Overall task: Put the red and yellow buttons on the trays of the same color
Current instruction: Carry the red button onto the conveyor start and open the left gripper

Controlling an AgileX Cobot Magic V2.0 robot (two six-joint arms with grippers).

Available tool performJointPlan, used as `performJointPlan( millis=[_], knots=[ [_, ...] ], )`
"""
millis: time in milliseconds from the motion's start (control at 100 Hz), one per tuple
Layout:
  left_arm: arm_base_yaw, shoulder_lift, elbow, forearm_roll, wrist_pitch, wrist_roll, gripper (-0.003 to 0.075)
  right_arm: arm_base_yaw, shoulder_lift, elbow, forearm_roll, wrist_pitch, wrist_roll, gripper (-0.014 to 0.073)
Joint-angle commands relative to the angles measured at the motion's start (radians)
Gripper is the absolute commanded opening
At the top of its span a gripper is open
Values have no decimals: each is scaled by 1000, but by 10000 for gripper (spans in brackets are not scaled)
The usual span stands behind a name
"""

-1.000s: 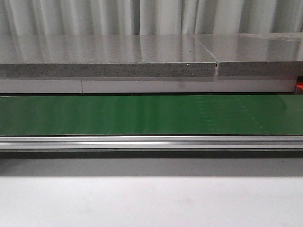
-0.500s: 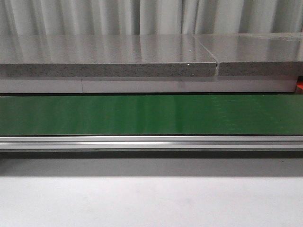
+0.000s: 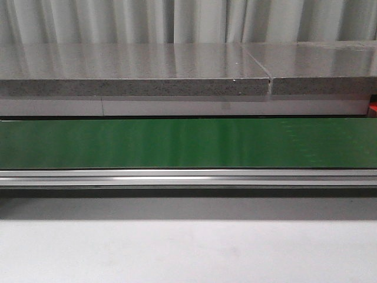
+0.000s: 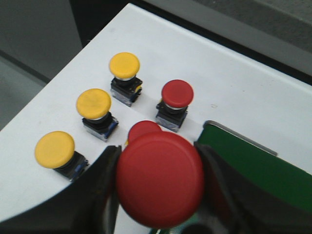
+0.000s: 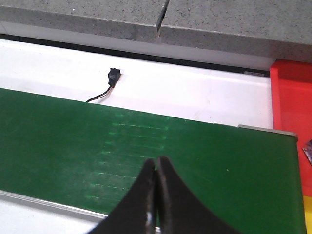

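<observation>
Now red button [image 4: 160, 178] cap-up in left hand [image 4: 158, 195]

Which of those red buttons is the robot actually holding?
The big red button filling the left wrist view, clamped between the left end effector fingers. Two other red buttons sit free on the white table beyond it.

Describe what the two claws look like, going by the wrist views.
Left claw: two broad black fingers with a smooth, slightly glossy plastic look, curving inward towards the tips. Right claw: black fingers that taper from a wide base to thin, rounded tips. No markings, labels or cables show on either. The front view shows neither arm.
</observation>
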Motion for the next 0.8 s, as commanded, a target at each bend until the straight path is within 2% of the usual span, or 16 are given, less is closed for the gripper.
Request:
performJointPlan(
  millis=[0, 330, 790],
  knots=[
    [-40, -32, -28, 8, -29, 8, -19, 1, -14, -24, 12, -58, -10, -67],
    [-141, 37, -32, -1, -12, 35, -19, 1, -14, -24, 12, -58, -10, -67],
    [-158, 123, -38, -34, 29, 59, -18, 1, -14, -24, 12, -57, -10, -67]
  ],
)
